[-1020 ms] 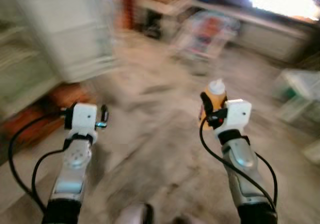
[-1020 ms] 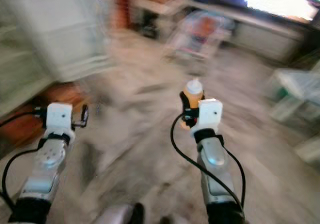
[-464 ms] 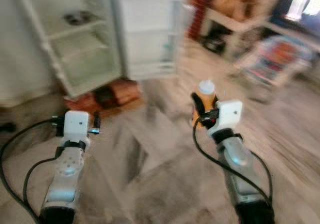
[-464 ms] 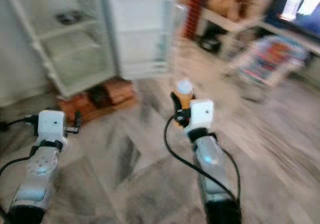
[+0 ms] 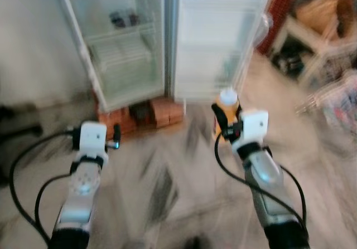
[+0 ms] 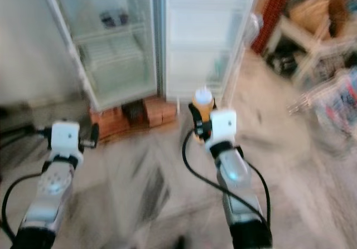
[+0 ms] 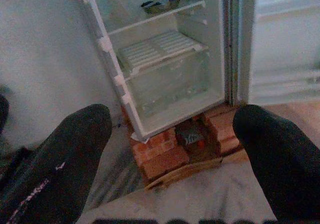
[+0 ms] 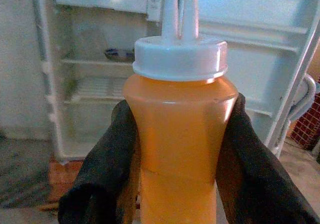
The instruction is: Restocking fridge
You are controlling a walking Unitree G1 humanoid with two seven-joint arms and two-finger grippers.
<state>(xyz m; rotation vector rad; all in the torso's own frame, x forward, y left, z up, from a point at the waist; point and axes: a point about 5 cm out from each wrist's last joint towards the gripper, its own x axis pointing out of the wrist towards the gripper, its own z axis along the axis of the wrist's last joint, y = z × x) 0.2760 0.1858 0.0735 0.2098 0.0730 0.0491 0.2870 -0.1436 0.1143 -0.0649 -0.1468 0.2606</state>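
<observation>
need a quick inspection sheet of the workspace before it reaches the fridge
surface: pale patterned floor, blurred.
job's things: orange sauce bottle with white cap, upright in the right end effector; fridge open, raised on bricks, its wire shelves mostly bare, one dark item on an upper shelf.
clutter: nothing seen on the floor ahead.
grippers: right end effector shut on the bottle; left end effector open, holding nothing.
cables: black cables loop beside both arms.
surroundings: pale wall left of the fridge; blurred furniture to the right.

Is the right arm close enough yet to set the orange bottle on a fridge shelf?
Probably not. The right gripper holds the orange bottle over bare floor, with the open fridge some way ahead, though nothing blocks the path.
</observation>
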